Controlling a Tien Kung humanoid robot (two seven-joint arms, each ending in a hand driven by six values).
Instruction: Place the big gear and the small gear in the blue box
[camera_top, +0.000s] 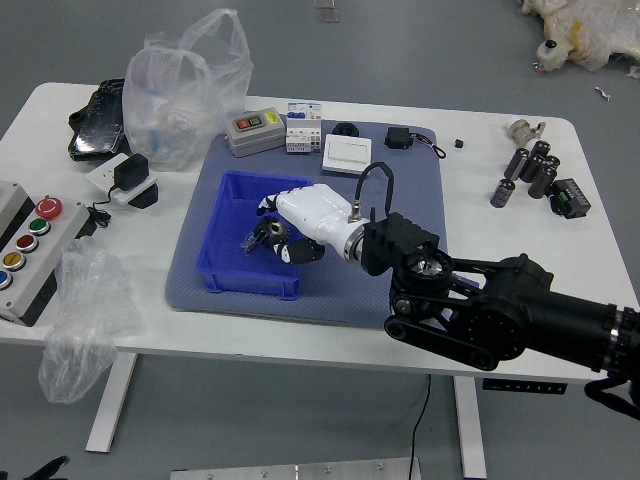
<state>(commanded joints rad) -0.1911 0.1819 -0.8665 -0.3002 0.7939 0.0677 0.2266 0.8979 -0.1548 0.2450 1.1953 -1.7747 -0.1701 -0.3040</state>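
My right hand (284, 229) reaches in from the right over the blue box (206, 240), its white back turned up and its black fingers spread. Below and between the fingertips, the dark big gear (268, 234) shows inside the box, near a small clear item. The gear seems free of the fingers, though the hand partly covers it. The small gear is not visible; the hand and wrist cover the mat just right of the box. At the bottom left corner, only a dark tip of my left hand (50, 468) shows.
The box stands on a grey-blue mat (340, 305). Behind it are a grey switch case (254, 131), small white boxes and a black clip. A plastic bag (185, 95) and a button panel (35, 245) lie left, dark cylinders (530, 170) right.
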